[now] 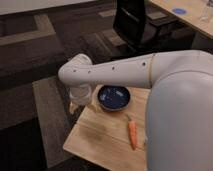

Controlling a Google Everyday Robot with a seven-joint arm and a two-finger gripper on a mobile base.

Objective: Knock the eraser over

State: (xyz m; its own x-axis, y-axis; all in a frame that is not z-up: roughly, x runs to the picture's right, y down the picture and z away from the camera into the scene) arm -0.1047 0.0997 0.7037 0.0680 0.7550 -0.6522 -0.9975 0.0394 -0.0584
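Note:
My white arm [115, 70] reaches from the right across the small wooden table [95, 137]. Its wrist bends down at the table's far left corner. The gripper [80, 100] hangs there, just left of a dark blue bowl [115, 97] and well above the table edge. No eraser shows; my white body hides the right side of the table.
An orange carrot [132, 135] lies on the table in front of the bowl. My white body [182, 120] fills the right side. A black office chair [135, 22] and a long wooden desk [185, 15] stand at the back. Dark patterned carpet surrounds the table.

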